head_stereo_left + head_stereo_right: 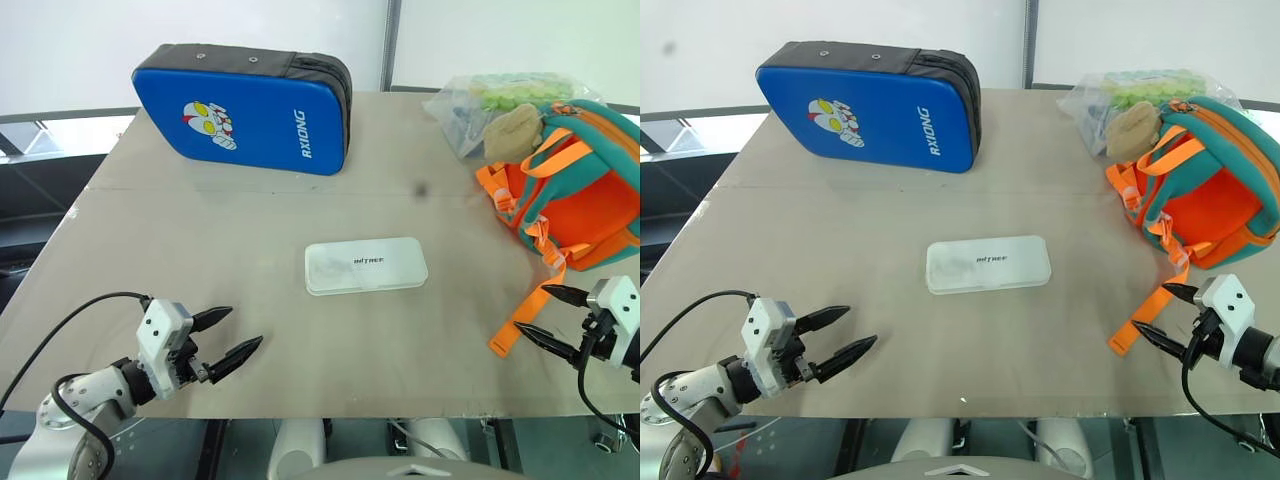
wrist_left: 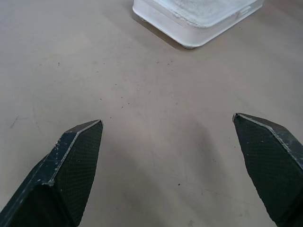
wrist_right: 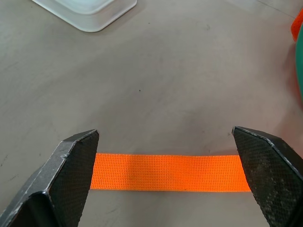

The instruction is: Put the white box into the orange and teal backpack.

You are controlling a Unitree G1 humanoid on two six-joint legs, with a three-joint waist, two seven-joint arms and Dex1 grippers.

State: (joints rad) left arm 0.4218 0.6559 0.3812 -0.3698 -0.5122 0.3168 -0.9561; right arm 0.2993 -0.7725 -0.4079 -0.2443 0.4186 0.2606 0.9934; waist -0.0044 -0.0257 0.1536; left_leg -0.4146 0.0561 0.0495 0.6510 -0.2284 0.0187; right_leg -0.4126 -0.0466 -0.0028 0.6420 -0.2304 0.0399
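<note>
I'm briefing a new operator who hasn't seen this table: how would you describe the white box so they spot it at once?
On the beige table, look to the middle, nearer than the blue padded case and left of the orange and teal backpack. The white box lies flat there alone: small, translucent, with rounded corners and tiny dark lettering, unlike its bigger, colourful neighbours.

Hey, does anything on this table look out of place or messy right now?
One loose orange strap trails from the orange and teal backpack across the table, ending by the open right gripper. Otherwise things look tidy.
</note>
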